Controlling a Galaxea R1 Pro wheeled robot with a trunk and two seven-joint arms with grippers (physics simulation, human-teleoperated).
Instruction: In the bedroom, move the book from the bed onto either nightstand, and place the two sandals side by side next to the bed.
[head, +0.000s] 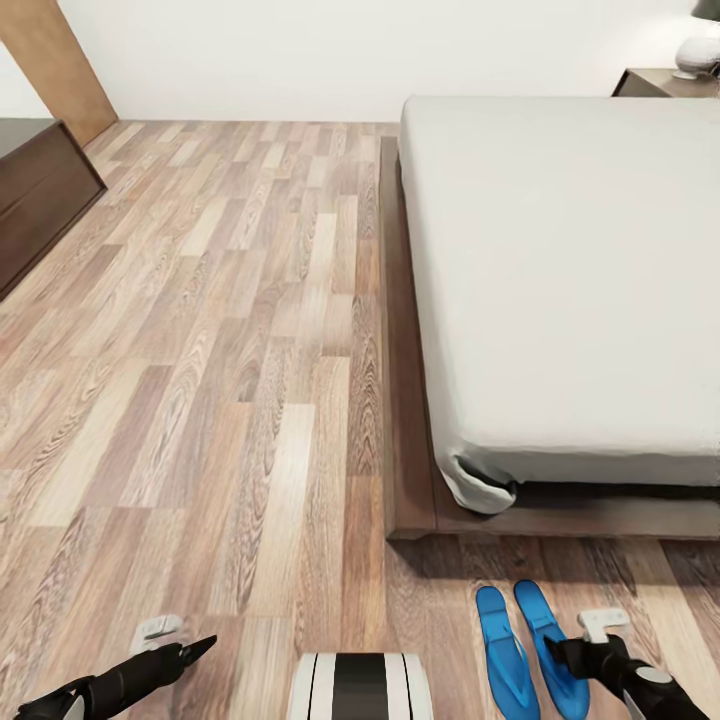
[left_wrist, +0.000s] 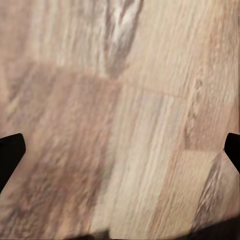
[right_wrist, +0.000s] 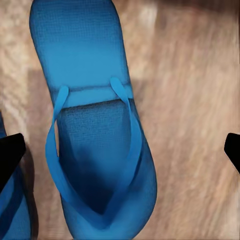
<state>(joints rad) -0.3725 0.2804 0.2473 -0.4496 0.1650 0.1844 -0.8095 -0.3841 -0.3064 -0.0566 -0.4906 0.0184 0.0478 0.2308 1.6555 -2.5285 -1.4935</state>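
We see even, bright, soft light; a dark shadow lies under the bed (head: 560, 300) at its foot. Both wrist views look blurry, the floor (head: 200, 400) grain smeared.

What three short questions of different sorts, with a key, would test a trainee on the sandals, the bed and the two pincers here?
1. True or false: the two sandals lie side by side on the floor.
2. Which pincer hovers over a sandal: A) left pincer, B) right pincer?
3. Fill in: the sandals lie just off the foot of the ___.

Key:
1. True.
2. B; its wrist view looks down on the strap of one sandal.
3. bed.
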